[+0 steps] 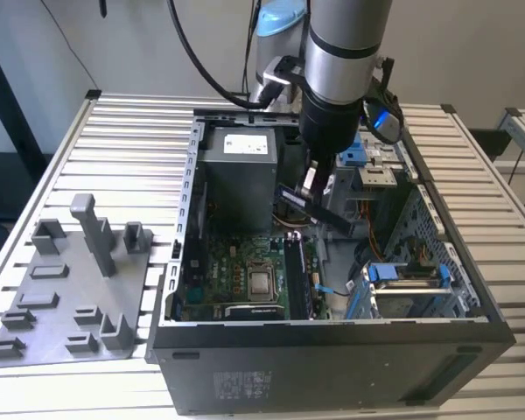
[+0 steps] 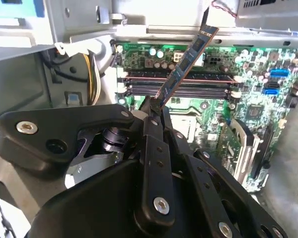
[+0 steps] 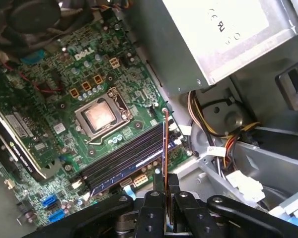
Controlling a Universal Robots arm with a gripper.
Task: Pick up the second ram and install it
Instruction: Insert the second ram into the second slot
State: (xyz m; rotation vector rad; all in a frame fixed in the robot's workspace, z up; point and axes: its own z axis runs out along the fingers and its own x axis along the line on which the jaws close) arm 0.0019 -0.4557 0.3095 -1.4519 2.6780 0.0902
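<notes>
Above the green motherboard's long black memory slots [image 2: 179,84]: thin dark second ram [image 2: 181,67] pinched edgewise in black jaws, long axis slanting across slots, not yet aligned.

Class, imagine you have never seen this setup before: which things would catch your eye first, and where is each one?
The open computer case on the slatted table, its green motherboard exposed. Above it, the gripper is shut on the second ram, held over the memory slots in both wrist views. At the exterior view's left lies a grey tray of plastic blocks.
</notes>
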